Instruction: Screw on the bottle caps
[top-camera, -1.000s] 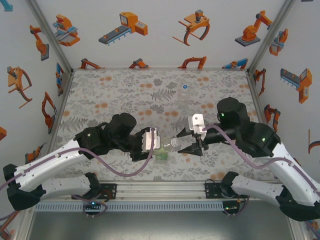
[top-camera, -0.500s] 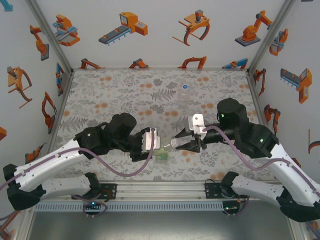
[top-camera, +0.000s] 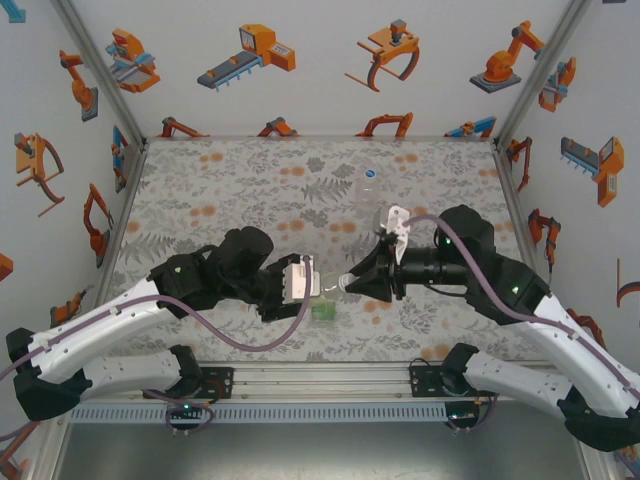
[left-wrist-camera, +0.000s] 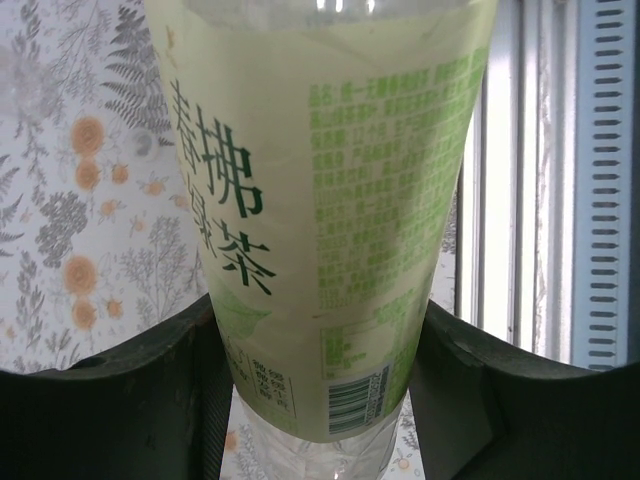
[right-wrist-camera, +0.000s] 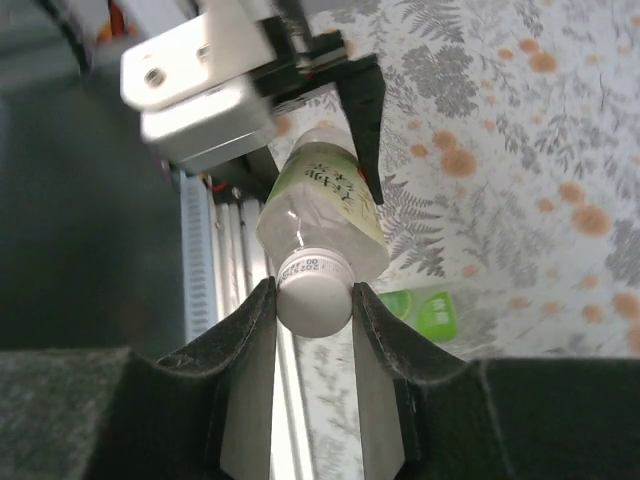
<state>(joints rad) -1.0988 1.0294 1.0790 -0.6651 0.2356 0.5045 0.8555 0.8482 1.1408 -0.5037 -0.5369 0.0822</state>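
Observation:
High over the table, a clear bottle with a pale yellow-green label (left-wrist-camera: 330, 220) lies on its side, and my left gripper (left-wrist-camera: 320, 400) is shut on its body. In the top view that bottle (top-camera: 331, 288) spans the gap between the two grippers. My right gripper (right-wrist-camera: 313, 302) is shut on the white cap (right-wrist-camera: 313, 300) sitting on the bottle's neck, one finger against each side. From above, the right gripper (top-camera: 349, 283) faces the left gripper (top-camera: 312, 287). A second bottle with a bright green label (top-camera: 324, 310) lies on the table beneath. A third clear bottle (top-camera: 368, 197) stands at the back with a blue cap (top-camera: 368, 174) on top.
The table has a floral cover (top-camera: 220, 200), with walls on the left, the right and at the back. A metal rail (top-camera: 320, 380) runs along the near edge between the arm bases. The green-labelled bottle (right-wrist-camera: 425, 312) lies directly under the held one.
My right gripper has closed from open onto the white cap, and its wrist has rotated. The left gripper and the held bottle have not moved.

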